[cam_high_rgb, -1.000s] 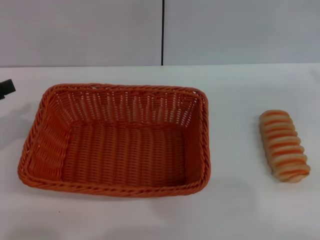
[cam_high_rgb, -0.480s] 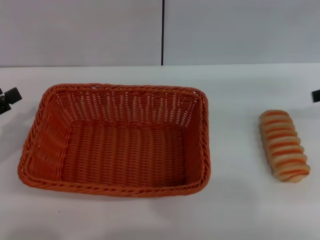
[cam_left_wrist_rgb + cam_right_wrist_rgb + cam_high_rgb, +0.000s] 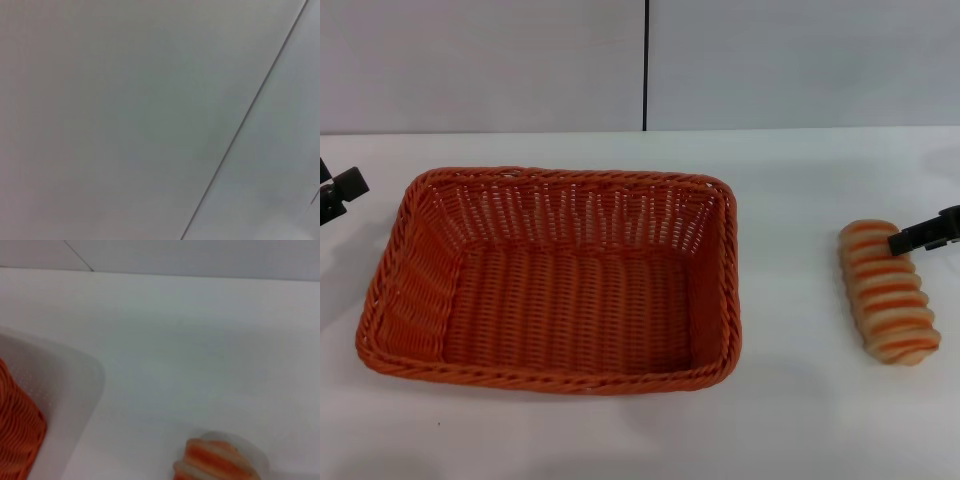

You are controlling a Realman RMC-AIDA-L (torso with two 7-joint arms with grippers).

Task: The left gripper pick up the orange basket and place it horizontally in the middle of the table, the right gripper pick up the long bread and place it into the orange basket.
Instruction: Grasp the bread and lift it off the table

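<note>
The orange basket [image 3: 555, 280] lies empty on the white table [image 3: 800, 200], its long side running left to right, left of centre. The long bread [image 3: 887, 295] lies on the table at the right, pointing away from me; its end also shows in the right wrist view [image 3: 217, 462], with a corner of the basket [image 3: 17, 432]. My right gripper [image 3: 923, 233] reaches in from the right edge, its black tip over the bread's far end. My left gripper [image 3: 340, 190] sits at the left edge, just left of the basket and apart from it.
A grey wall with a dark vertical seam [image 3: 645, 65] stands behind the table. The left wrist view holds only plain grey wall with a seam line [image 3: 250, 110].
My right gripper has come in from the right edge and now reaches over the bread's far end. My left gripper has shifted slightly at the left edge. Basket and bread have not moved.
</note>
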